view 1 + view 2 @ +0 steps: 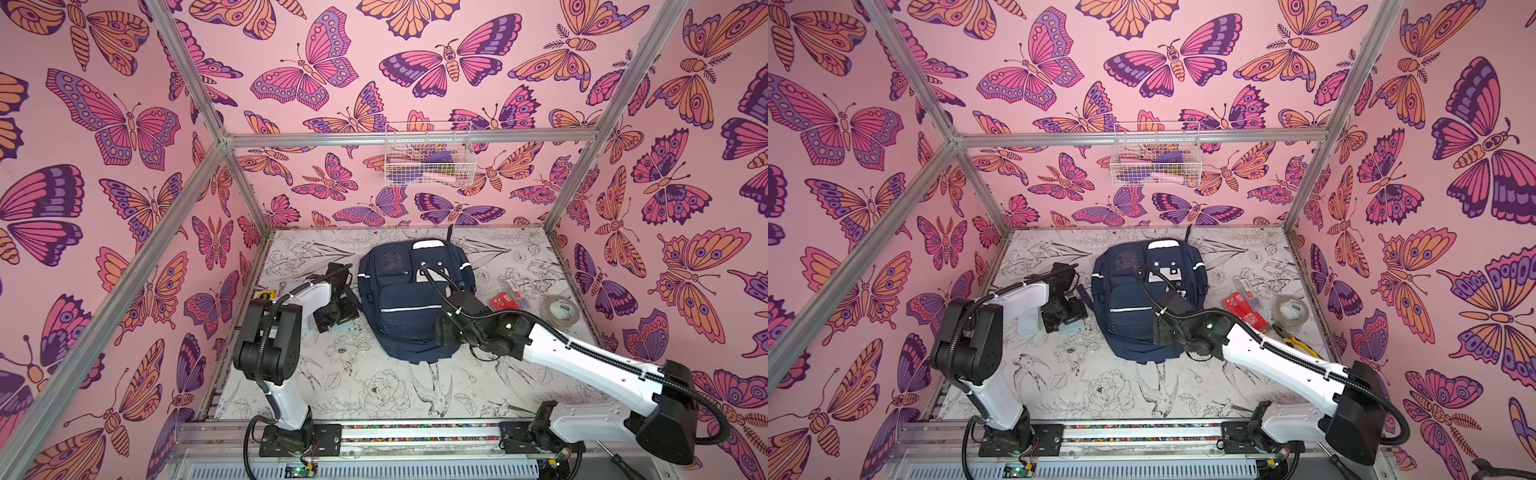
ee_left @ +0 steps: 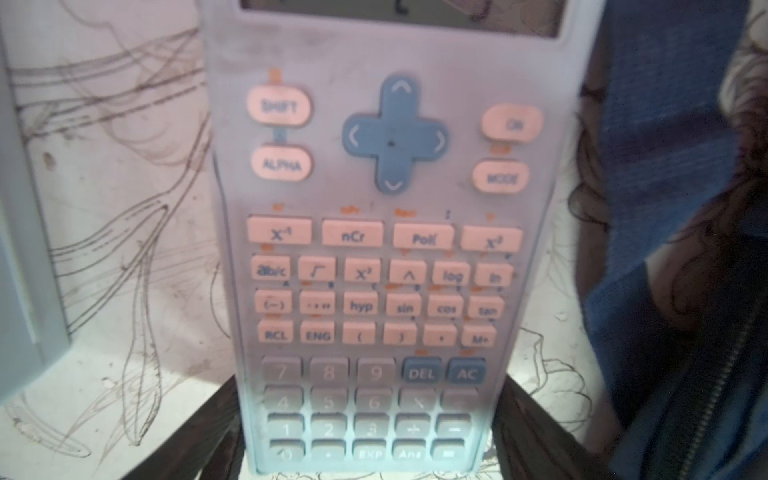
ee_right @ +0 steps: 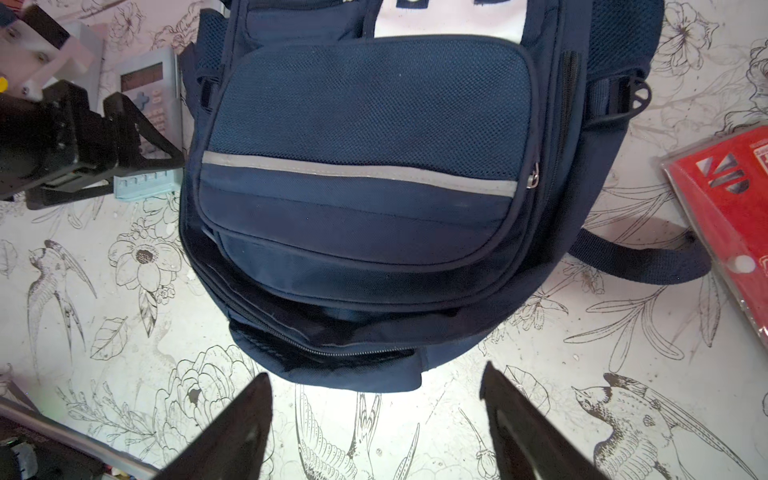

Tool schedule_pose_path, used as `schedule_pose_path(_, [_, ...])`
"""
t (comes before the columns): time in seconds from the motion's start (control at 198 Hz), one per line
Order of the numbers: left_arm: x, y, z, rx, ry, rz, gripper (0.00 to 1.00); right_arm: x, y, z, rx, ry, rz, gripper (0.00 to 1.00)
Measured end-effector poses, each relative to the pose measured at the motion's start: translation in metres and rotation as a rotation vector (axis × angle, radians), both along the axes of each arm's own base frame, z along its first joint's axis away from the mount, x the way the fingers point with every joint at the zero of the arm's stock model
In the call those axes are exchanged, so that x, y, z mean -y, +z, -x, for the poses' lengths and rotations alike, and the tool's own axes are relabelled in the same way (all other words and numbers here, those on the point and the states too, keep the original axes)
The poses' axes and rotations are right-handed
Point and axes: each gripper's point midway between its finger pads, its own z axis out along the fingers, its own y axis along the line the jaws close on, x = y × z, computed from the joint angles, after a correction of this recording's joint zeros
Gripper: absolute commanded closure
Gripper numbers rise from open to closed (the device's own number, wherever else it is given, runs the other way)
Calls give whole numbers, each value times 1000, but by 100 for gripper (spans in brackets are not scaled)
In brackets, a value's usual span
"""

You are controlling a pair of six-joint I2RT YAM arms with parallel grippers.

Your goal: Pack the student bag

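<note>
The student bag (image 1: 409, 299) lies flat, pockets up, mid-way across the tabletop (image 1: 374, 395), within both arms' reach. The left pincer (image 2: 372, 409) straddles a scientific calculator (image 2: 382, 257) beside the bag, seemingly next to be packed, though I cannot tell whether it grips. The right pincer (image 3: 374, 374) hangs open over the bag's near end.

Bright, even light; blurry calculator (image 2: 376, 257) in left wrist view

Walls (image 1: 124, 124): pink, printed with large orange, magenta and purple butterflies. Aluminium frame (image 1: 409, 139) lines the corners. A white wire basket (image 1: 428, 153) hangs on the back crossbar. Bench (image 1: 374, 390) is white with black line-drawn flowers and birds. Light is even.
</note>
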Motion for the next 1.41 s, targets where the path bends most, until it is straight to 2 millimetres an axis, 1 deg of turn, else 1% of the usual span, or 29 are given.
schedule_pose_path(0.056, [0,0,0,0,0,0,42,3,5,-1,10,-10,-15,21])
schedule_pose_path(0.162, [2,2,0,7,-5,6,47,6,15,-2,23,-18,-46,22])
schedule_pose_path(0.228, [9,8,1,27,-23,16,53,8,19,-2,18,-21,-70,23])
schedule_pose_path(0.263, [14,15,3,46,-37,24,56,8,21,-4,11,-28,-88,23])
schedule_pose_path(0.334, [29,40,4,120,-78,55,59,11,31,-9,-1,-47,-140,22])
schedule_pose_path(0.435, [60,95,2,300,-158,134,60,12,53,-20,4,-67,-239,22])
schedule_pose_path(0.481, [77,121,3,382,-206,191,62,9,65,-25,10,-63,-289,22])
schedule_pose_path(0.556, [104,155,9,491,-287,268,67,0,85,-31,21,-46,-361,22])
schedule_pose_path(0.612, [122,172,16,544,-340,312,70,-12,98,-35,25,-24,-411,24])
schedule_pose_path(0.658, [136,184,24,575,-383,346,72,-22,105,-39,21,-7,-447,25])
schedule_pose_path(0.708, [148,195,32,608,-422,377,76,-32,108,-43,11,5,-480,25])
schedule_pose_path(0.759, [158,205,39,640,-455,404,77,-39,105,-45,-9,5,-501,26])
schedule_pose_path(0.875, [176,215,53,692,-510,452,77,-48,95,-49,-56,-12,-525,30])
schedule_pose_path(1.062, [200,217,68,711,-584,491,77,-54,89,-48,-83,-35,-551,38])
schedule_pose_path(1.28, [207,222,67,736,-592,505,77,-55,75,-46,-113,-58,-565,52])
schedule_pose_path(1.361, [208,223,67,739,-593,504,77,-57,73,-45,-119,-62,-573,59])
schedule_pose_path(1.411, [209,221,67,736,-595,503,77,-58,73,-45,-120,-62,-578,66])
